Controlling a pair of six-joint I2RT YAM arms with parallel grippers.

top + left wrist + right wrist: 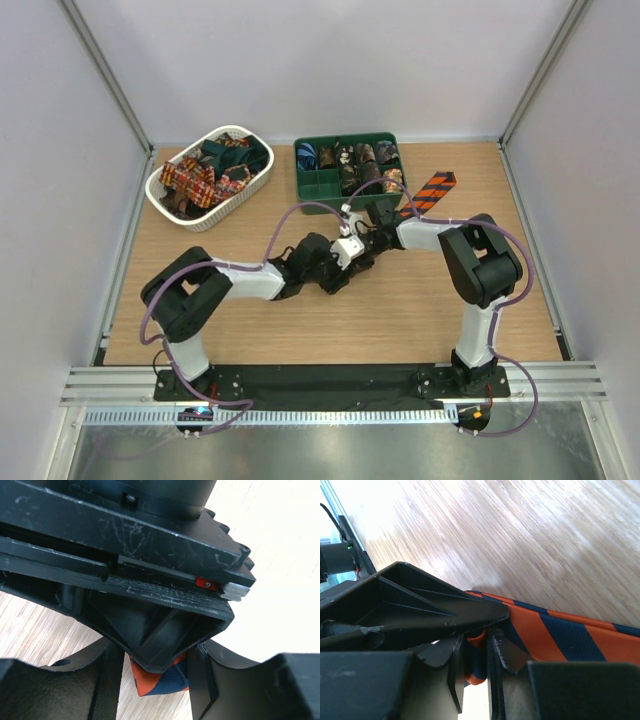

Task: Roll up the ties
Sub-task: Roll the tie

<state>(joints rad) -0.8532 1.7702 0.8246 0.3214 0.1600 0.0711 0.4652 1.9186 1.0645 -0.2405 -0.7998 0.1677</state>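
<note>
Down at the near edge sit the two arm bases, and both arms bend in to a spot just in front of the green tray, whose compartments hold rolled ties. Left of that tray, a white basket holds loose ties, plaid and dark green.

In front of the tray, the left gripper has a fold of the striped tie between its fingers. I cannot tell whether they actually bite on it. Close beside it, the right gripper pinches the tie's edge in a narrow gap.

The fabric is orange with dark blue diagonal bands. Its long axis runs diagonally from the grippers past the tray's front right corner, flat on the wood. The wide end lies just right of the tray and points toward the far right.
</note>
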